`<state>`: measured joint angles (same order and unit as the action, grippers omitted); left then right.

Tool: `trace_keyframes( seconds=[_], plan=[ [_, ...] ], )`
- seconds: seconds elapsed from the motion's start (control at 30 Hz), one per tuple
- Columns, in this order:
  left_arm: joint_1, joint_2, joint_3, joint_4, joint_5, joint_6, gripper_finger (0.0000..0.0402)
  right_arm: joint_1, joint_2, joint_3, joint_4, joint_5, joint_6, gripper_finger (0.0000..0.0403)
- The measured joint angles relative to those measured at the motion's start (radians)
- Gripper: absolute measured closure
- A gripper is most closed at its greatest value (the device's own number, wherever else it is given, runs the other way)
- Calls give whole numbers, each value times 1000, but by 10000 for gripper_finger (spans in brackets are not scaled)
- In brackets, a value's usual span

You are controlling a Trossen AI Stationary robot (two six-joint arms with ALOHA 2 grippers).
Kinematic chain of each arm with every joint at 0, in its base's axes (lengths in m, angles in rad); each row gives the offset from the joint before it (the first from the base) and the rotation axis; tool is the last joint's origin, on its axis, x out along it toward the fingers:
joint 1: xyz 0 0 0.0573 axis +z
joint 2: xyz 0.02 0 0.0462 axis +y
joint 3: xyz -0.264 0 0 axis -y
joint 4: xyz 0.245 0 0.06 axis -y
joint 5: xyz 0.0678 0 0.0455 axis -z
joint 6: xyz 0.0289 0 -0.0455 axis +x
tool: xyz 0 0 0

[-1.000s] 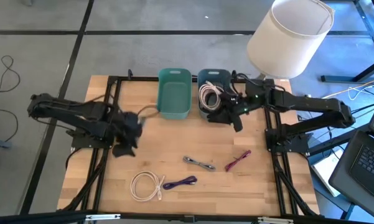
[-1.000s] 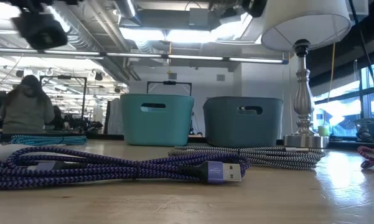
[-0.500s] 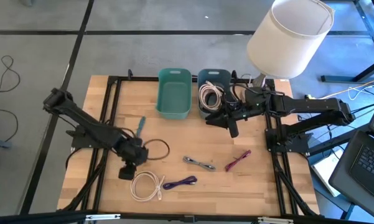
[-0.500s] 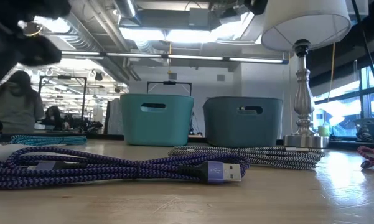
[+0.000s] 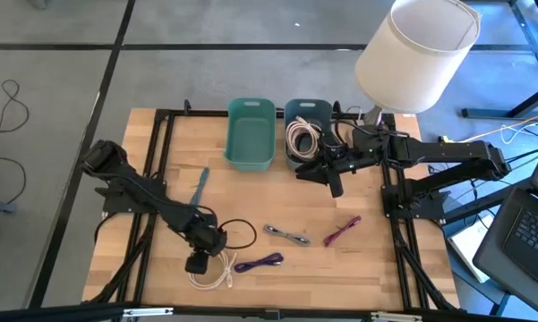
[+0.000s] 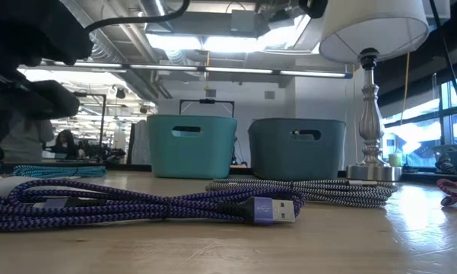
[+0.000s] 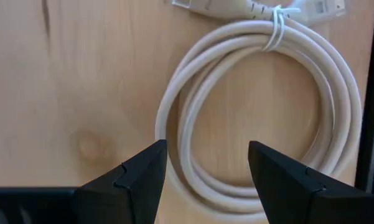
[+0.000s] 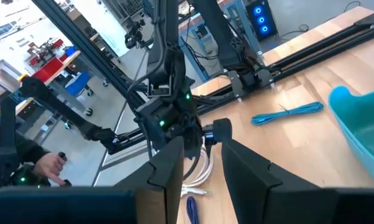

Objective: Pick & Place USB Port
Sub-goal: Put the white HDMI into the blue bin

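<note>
Two arms are over the wooden bench (image 5: 161,179). The left tool (image 5: 197,264) hangs above the coiled white cable (image 5: 210,268) near the bench's front edge; in the left wrist view its two dark fingers (image 7: 137,180) stand spread apart, with the white coil (image 7: 261,112) lying flat on the wood between and beyond them, tied with a thin white band. The fingers are not touching the coil.

The right tool (image 5: 333,179) hangs just in front of the dark blue bin (image 5: 309,112), which holds another pale coiled cable (image 5: 302,139). Its fingers (image 8: 174,168) stand a narrow gap apart, with nothing between them.

The teal bin (image 5: 251,134) stands just beside the dark blue one. A purple cable (image 5: 260,262) lies right next to the white coil, a grey braided cable (image 5: 286,235) sits near the middle of the bench, and a red cable (image 5: 342,231) lies to its right. A teal cable (image 5: 200,186) lies in front of the teal bin. A lamp (image 5: 416,54) stands at the back right corner.
</note>
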<state>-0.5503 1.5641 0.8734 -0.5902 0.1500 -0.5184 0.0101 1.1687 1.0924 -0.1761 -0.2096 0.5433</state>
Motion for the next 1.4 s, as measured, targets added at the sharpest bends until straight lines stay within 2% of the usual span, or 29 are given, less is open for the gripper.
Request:
trace_keyframes(
  seconds=[0.27,0.47,0.57,0.67,0.7,0.87,1.0,1.17,1.3,1.4],
  plan=[
    [0,69,0,13,-66,8,183,0,0,0,1,0,46,291],
    [3,143,8,4,-75,39,194,1,0,0,4,-1,59,291],
    [6,132,3,-4,-86,53,249,1,0,0,8,-1,55,291],
    [29,84,-2,-38,-82,62,355,1,0,0,9,-3,47,291],
    [40,60,-5,-64,-78,59,372,1,0,0,11,-3,42,291],
    [93,-140,-2,-153,-71,54,373,1,0,0,12,-4,49,291],
    [119,-358,11,-183,-123,15,373,12,0,0,12,-19,50,291],
    [156,-602,32,-46,-374,26,373,14,0,0,15,1,28,291],
    [211,-709,33,165,-595,208,373,14,1,-1,63,41,22,291],
    [300,-723,33,356,-646,389,373,14,17,-1,151,57,3,291]
  ],
)
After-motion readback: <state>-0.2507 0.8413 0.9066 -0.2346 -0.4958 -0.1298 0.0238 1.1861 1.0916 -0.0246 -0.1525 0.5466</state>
